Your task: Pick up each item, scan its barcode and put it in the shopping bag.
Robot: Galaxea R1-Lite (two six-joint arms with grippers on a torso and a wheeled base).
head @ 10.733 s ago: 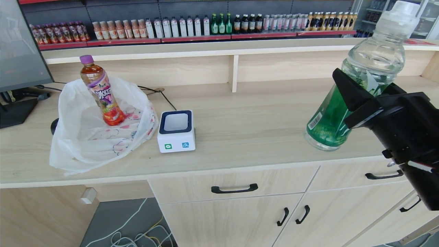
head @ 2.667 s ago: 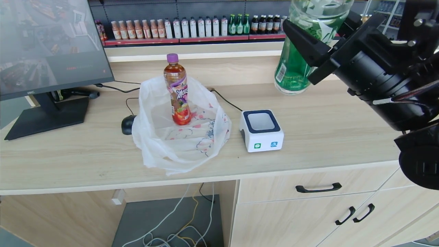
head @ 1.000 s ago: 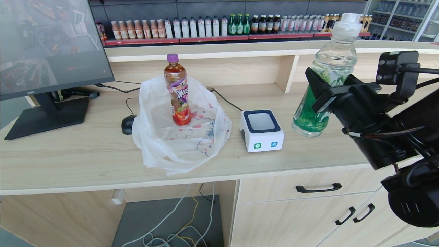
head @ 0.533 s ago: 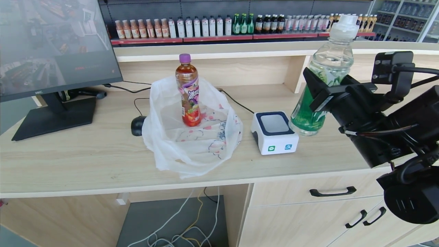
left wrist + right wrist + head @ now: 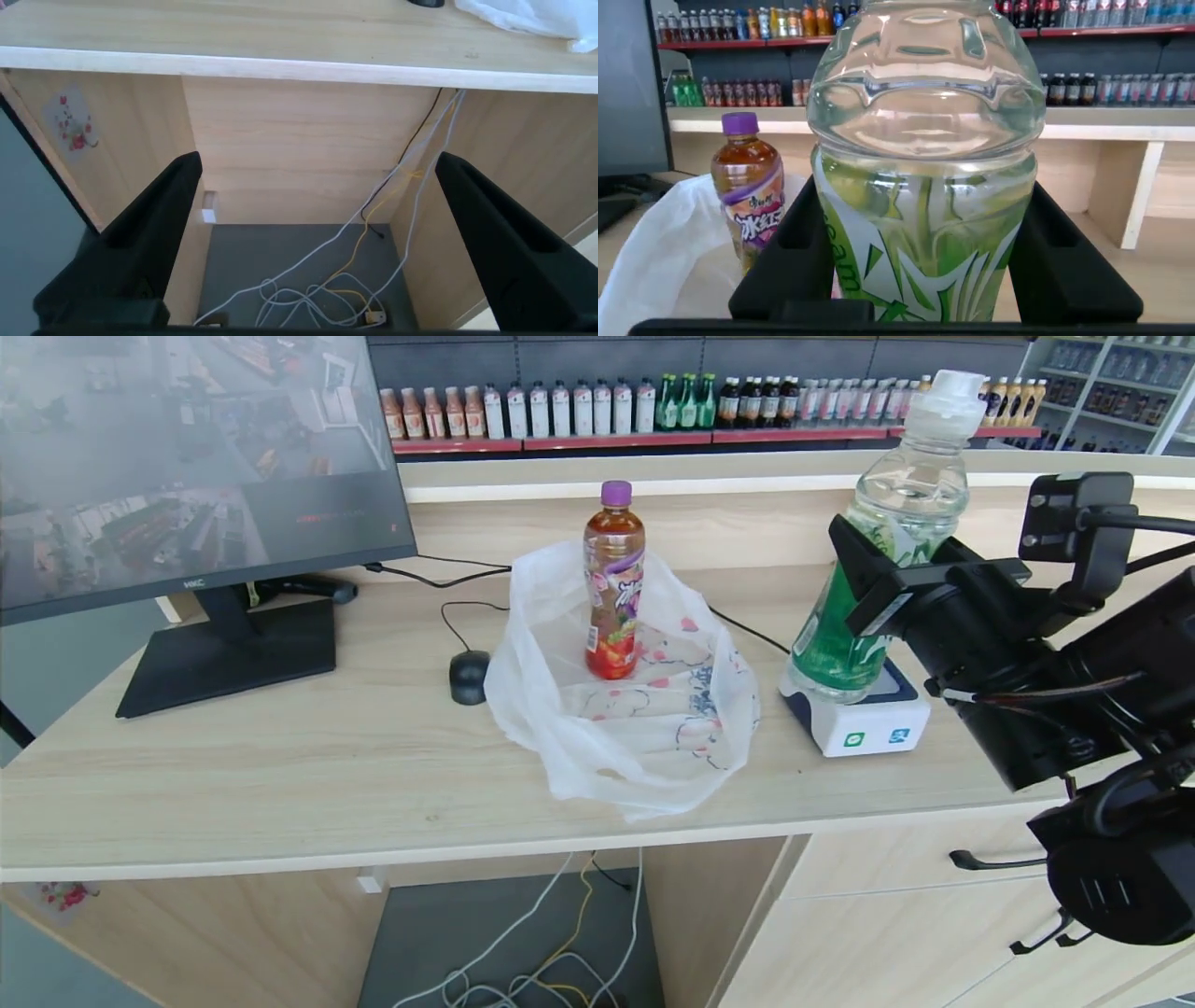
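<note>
Right of centre in the head view, the right gripper (image 5: 861,583) is clamped on the green-labelled water bottle (image 5: 901,504), which is held upright with its base over the white scanner (image 5: 873,723) (whether they touch, I cannot tell). Mid-frame, the shopping bag (image 5: 644,747) lies open on the counter (image 5: 280,765) with a tea bottle (image 5: 613,583) standing inside. The left gripper (image 5: 318,182) has its fingers spread apart, facing the cables (image 5: 318,294) under the counter. A monitor (image 5: 187,457) stands at upper left.
</note>
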